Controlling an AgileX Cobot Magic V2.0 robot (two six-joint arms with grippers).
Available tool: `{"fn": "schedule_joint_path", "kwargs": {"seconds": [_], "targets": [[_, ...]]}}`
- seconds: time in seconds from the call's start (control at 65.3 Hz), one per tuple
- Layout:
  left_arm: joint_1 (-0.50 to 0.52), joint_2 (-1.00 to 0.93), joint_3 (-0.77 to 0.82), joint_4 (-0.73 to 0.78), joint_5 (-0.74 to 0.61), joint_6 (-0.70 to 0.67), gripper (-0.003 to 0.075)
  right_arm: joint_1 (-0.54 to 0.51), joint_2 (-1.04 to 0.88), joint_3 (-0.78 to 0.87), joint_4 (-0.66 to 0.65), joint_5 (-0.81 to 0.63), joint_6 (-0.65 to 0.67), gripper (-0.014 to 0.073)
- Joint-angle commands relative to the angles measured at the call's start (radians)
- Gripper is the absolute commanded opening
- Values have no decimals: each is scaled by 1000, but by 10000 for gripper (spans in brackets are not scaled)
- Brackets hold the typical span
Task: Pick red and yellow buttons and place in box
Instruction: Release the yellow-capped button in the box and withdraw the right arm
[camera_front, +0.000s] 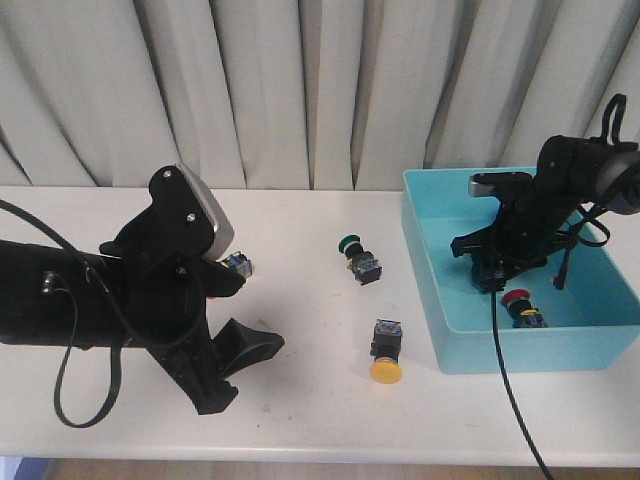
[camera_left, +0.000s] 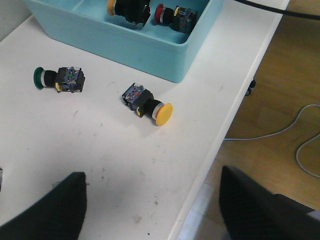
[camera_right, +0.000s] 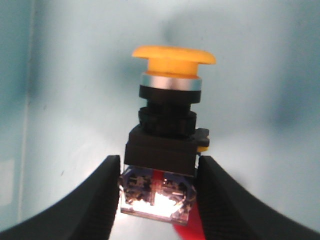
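My right gripper (camera_front: 492, 268) is down inside the turquoise box (camera_front: 432, 290). It is shut on the black body of a yellow button (camera_right: 167, 115), held just above the box floor, with the fingers (camera_right: 95, 200) against both of its sides. In the box beside it lies a red button (camera_front: 518, 300). A second yellow button (camera_front: 385, 357) lies on the table to the left of the box, cap towards the front edge (camera_left: 150, 103). My left gripper (camera_left: 155, 215) hovers open and empty over the table's front edge, left of that button.
A green-capped button (camera_front: 357, 255) lies mid-table, left of the box (camera_left: 56, 79). Another small part (camera_front: 238, 265) sits close behind my left wrist. The table edge (camera_left: 220, 145) drops to the floor, where cables lie.
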Motion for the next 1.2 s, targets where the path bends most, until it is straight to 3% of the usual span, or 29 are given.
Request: {"fn": "schedule_joint_path", "kwargs": {"seconds": [0.0,0.352,0.69,0.858,1.18], "targets": [[-5,-26,-27,-26,-30,-11,545,-2,-36,-61,9,-16,-2,247],[-5,-26,-27,-26,-34,-7,545,-2,-14,-104,6,13,-4,379],[-5,-26,-27,-26,-38,-7,545,-2,-132,-142,37,233,-16,415],[-5,-26,-27,-25,-39,-7,545,-2,-330,34,89,156,-24,415],[-5,-26,-27,-25,-39,-7,545,-2,-834,453,42,61,-42,409]]}}
